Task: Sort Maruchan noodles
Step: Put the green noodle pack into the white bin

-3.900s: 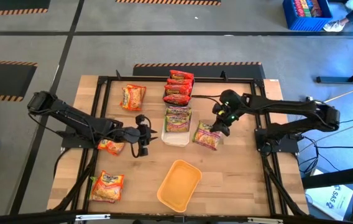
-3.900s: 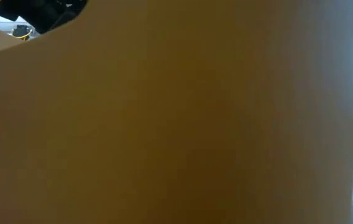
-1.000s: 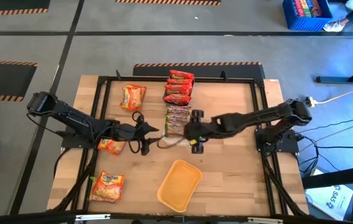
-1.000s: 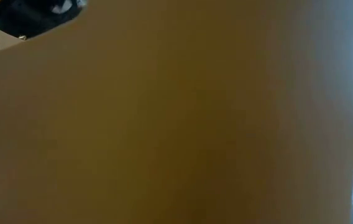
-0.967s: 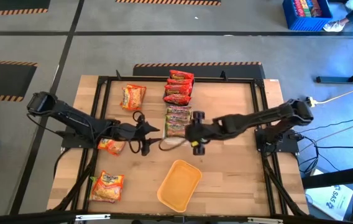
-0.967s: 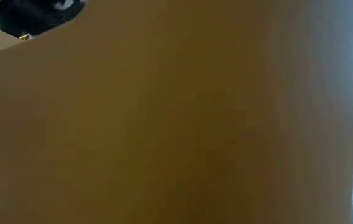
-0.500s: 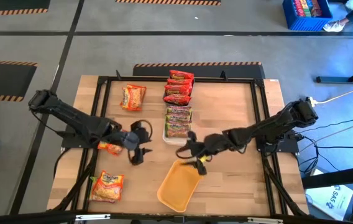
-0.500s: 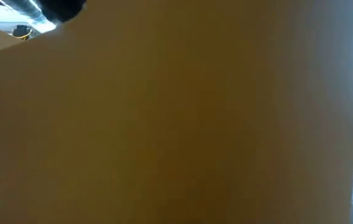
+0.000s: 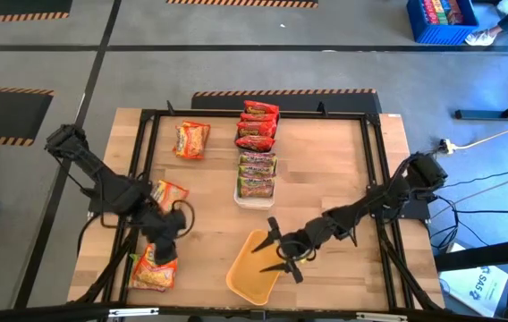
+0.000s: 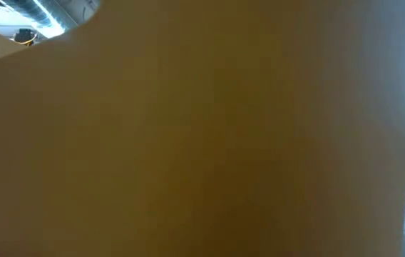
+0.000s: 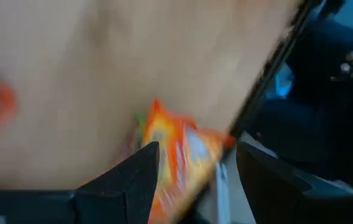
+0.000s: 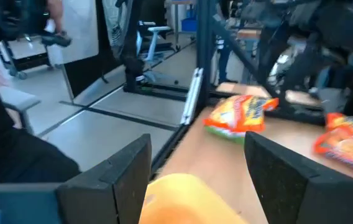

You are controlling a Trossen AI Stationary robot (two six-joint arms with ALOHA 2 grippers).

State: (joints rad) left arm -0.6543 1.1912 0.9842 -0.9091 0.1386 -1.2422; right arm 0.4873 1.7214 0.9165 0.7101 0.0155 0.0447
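Right hand (image 9: 276,252) moved over orange tray (image 9: 247,273) | labels unreadable

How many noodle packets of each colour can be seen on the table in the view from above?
Orange-yellow packets: 3
Red packets: 4
Green-and-red packets: 4 (they overlap in the white tray, so one more may be hidden)
Total: 11 packets seen

An orange-yellow tray wall (image 10: 209,143) fills nearly everything, with bright ceiling lights (image 10: 38,18) showing above its upper-left rim.
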